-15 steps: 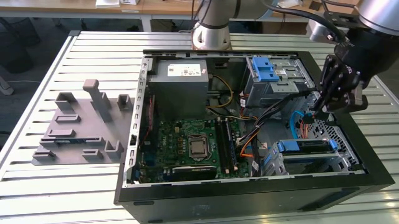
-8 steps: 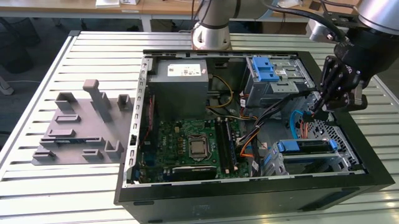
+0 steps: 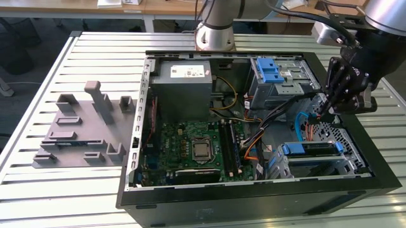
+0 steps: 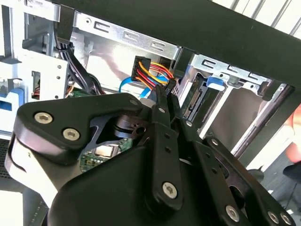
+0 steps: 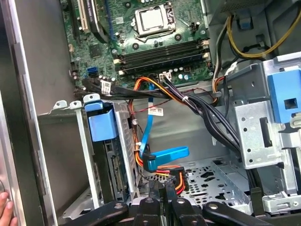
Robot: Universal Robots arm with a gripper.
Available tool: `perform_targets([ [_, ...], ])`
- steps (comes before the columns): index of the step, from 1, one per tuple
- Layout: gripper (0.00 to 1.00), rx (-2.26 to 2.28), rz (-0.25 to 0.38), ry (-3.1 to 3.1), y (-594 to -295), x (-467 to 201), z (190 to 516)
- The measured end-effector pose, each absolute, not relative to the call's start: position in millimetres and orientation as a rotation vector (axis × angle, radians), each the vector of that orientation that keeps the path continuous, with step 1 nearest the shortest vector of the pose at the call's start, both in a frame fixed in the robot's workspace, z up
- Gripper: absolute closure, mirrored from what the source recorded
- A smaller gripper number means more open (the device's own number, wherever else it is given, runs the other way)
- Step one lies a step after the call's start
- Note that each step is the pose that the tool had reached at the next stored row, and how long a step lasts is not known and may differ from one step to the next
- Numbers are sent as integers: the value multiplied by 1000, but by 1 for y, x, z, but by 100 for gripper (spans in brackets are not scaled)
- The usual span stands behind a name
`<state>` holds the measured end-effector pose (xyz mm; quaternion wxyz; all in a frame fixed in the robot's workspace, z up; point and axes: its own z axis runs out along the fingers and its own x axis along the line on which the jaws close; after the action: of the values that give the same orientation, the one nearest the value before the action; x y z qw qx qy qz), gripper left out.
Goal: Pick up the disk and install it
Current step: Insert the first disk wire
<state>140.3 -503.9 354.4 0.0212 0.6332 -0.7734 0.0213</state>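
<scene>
The disk (image 3: 309, 149) lies in the small metal cage at the near right corner of the open computer case (image 3: 254, 194), with its blue rail facing into the case. In the first wrist view the disk (image 5: 107, 169) sits edge-on in that cage under a blue tab. My gripper (image 3: 320, 113) hangs inside the case just beyond the cage, by the right wall. Its fingers stand close together in both wrist views, gripper (image 4: 165, 89) and gripper (image 5: 161, 187). A black plug with red, yellow and orange wires (image 5: 177, 181) lies right beside the tips, and a blue flat cable (image 5: 165, 155) just past them.
Bundles of black cables (image 5: 202, 110) cross the case floor toward the motherboard (image 3: 197, 147). A grey power supply box (image 3: 184, 90) and an upper bay with a blue latch (image 3: 269, 71) stand at the back. A grey fixture plate (image 3: 82, 128) lies at the exterior view's left. Fingers of a person's hand (image 5: 4, 207) rest at the case wall.
</scene>
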Motion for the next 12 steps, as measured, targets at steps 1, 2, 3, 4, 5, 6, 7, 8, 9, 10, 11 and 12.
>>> perform_targets([
  [1, 84, 1971, 68, -2392, -505, 140, 354],
  [2, 84, 1979, 70, -2388, -505, 140, 354],
  [3, 84, 1986, 72, -2384, -506, 140, 354],
  [4, 84, 1991, 74, -2381, -507, 139, 354],
  [5, 84, 1996, 76, -2380, -508, 139, 354],
  [6, 84, 2000, 80, -2379, -509, 138, 354],
  [7, 84, 2003, 83, -2379, -510, 138, 354],
  [8, 84, 2006, 86, -2381, -510, 136, 354],
  [9, 84, 2008, 90, -2384, -510, 134, 354],
  [10, 84, 2010, 93, -2387, -510, 132, 354],
  [11, 84, 2012, 91, -2389, -511, 131, 354],
  [12, 84, 2013, 91, -2389, -511, 131, 354],
])
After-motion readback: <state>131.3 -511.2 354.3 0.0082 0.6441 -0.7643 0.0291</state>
